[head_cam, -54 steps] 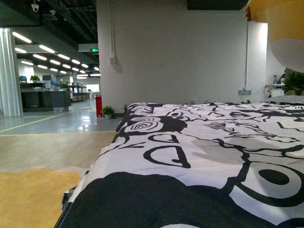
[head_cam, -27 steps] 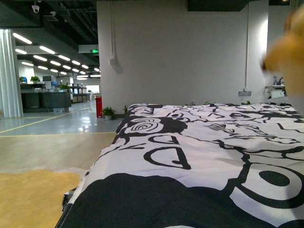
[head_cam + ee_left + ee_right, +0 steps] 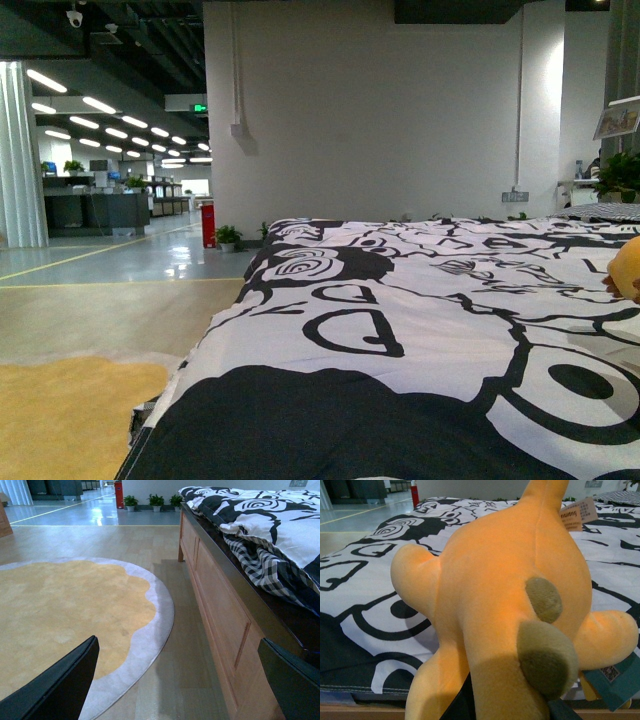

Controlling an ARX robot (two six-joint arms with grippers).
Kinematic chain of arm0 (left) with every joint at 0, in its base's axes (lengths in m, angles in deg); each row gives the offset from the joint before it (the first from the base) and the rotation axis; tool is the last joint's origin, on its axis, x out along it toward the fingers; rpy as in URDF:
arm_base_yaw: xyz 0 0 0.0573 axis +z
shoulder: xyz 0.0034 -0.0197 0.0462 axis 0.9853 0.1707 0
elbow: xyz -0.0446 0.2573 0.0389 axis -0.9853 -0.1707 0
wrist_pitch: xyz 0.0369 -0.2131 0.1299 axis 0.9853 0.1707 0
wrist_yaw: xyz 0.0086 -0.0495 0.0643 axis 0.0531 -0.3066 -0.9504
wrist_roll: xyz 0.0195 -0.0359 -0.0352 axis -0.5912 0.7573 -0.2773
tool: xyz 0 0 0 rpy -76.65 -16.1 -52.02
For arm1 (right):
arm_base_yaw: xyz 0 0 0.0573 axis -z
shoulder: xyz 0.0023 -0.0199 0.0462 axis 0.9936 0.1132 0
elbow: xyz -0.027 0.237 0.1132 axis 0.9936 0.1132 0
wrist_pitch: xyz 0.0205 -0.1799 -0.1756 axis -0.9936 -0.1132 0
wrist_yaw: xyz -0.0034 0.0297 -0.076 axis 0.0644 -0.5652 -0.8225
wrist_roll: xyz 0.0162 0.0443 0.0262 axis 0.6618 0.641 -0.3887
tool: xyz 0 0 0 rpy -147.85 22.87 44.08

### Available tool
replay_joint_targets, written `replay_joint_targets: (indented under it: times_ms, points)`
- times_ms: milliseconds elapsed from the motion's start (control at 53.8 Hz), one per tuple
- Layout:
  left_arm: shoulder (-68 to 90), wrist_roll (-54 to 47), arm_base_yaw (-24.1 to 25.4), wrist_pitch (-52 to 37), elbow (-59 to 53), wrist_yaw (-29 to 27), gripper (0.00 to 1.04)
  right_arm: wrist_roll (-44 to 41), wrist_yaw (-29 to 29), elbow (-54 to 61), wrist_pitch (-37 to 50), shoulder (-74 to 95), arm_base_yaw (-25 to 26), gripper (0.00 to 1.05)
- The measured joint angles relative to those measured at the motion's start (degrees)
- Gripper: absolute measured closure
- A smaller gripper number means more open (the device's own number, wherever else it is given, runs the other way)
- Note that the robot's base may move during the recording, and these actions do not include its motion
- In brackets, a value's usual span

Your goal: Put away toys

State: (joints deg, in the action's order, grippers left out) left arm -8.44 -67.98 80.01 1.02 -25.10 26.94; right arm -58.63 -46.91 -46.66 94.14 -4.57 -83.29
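Note:
The plush toy (image 3: 495,595) fills the right wrist view: orange-yellow, with stubby limbs, two olive-brown nubs and a tan hang tag (image 3: 577,512). My right gripper (image 3: 510,707) is shut on its body, and only dark finger parts show at the toy's lower end. It hangs over the black-and-white bed cover (image 3: 380,615). In the front view only a sliver of the toy (image 3: 628,268) shows at the right edge, just above the cover (image 3: 400,340). My left gripper (image 3: 175,690) is open and holds nothing, low beside the bed over the wooden floor.
A round yellow rug (image 3: 60,605) with a grey rim lies on the floor left of the wooden bed frame (image 3: 220,615). A checked sheet (image 3: 260,560) hangs over the bed's side. Potted plants (image 3: 156,501) stand by the white wall (image 3: 380,110).
In the front view the toy has come down from the upper right corner to low at the right edge, close over the bed cover.

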Motion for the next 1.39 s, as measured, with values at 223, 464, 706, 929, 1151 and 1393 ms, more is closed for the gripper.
replay_joint_targets:
  times_ms: [223, 464, 706, 929, 1151, 1393]
  points:
    - [0.0, 0.0, 0.0, 0.0, 0.0, 0.0, 0.06, 0.0, 0.1, 4.2, 0.9, -3.7, 0.0, 0.98]
    - [0.0, 0.0, 0.0, 0.0, 0.0, 0.0, 0.06, 0.0, 0.0, 7.3, 1.1, -6.9, 0.0, 0.98]
    - [0.0, 0.0, 0.0, 0.0, 0.0, 0.0, 0.06, 0.0, 0.0, 9.2, -0.5, -10.5, 0.0, 0.98]
    - [0.0, 0.0, 0.0, 0.0, 0.0, 0.0, 0.06, -0.1, 0.0, 10.4, -6.5, -17.7, 0.0, 0.98]
    - [0.0, 0.0, 0.0, 0.0, 0.0, 0.0, 0.06, -0.2, 0.0, 12.2, -6.4, -19.8, 0.0, 0.98]
    - [0.0, 0.0, 0.0, 0.0, 0.0, 0.0, 0.06, -0.2, 0.0, 13.4, -6.4, -20.6, 0.0, 0.98]
